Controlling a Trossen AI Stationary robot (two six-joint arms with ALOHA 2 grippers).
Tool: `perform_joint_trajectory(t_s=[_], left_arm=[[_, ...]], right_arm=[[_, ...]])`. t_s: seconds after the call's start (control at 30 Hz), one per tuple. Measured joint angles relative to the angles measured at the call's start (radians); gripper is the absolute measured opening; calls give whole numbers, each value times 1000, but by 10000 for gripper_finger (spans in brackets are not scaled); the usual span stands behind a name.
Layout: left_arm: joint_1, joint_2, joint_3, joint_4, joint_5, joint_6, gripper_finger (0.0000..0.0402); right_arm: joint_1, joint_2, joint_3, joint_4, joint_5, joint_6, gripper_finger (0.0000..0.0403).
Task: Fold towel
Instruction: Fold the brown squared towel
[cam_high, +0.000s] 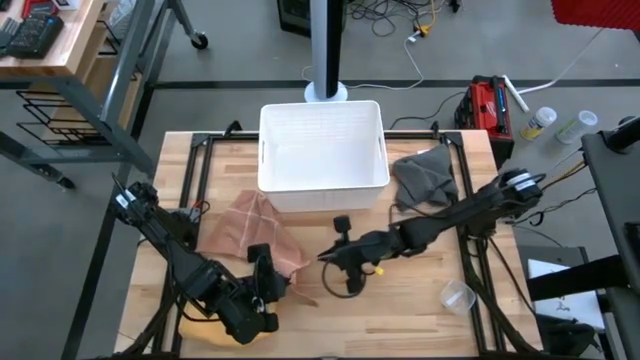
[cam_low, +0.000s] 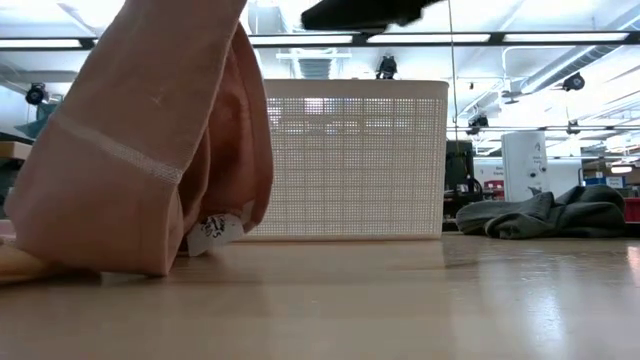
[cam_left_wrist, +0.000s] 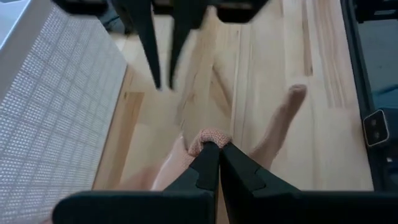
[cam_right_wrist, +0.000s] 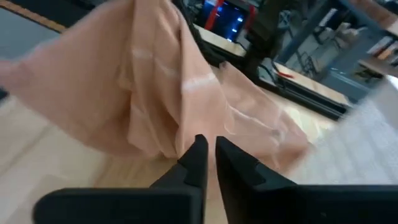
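Butcher-block tabletop (cam_high: 420, 320), grey workshop floor around it. Left gripper (cam_high: 262, 283) near-left, clamped on a corner of the peach towel (cam_high: 250, 225), lifting it. Right gripper (cam_high: 345, 262) at centre, fingers nearly together, holding nothing. Towel bunched near-left of the white mesh basket (cam_high: 322, 150). Best to carry the corner low across, keep the pinch tight, align edges before release. Grey cloth (cam_high: 425, 178) far right; clear plastic cup (cam_high: 457, 296) near right.

3 towels on the surface (cam_high: 420, 320): 1 pink towel (cam_high: 250, 225) near the left edge, 1 yellow towel under the left arm, 1 grey towel (cam_high: 425, 178) by the far right corner. 1 white basket (cam_high: 322, 155) at the far edge. 1 clear cup (cam_high: 457, 296) near the right edge. 2 arms, w/ 1 left end effector (cam_high: 264, 272) and 1 right end effector (cam_high: 343, 272).
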Motion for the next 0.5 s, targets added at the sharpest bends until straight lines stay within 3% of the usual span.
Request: perform_joint_trajectory(t_s=[0.33, 0.5], left_arm=[[4, 0, -2, 21, 0, 10, 0], [-7, 0, -6, 58, 1, 10, 0]], right_arm=[[-15, 180, 237, -157, -40, 3, 132], [-43, 219, 274, -157, -41, -3, 143]])
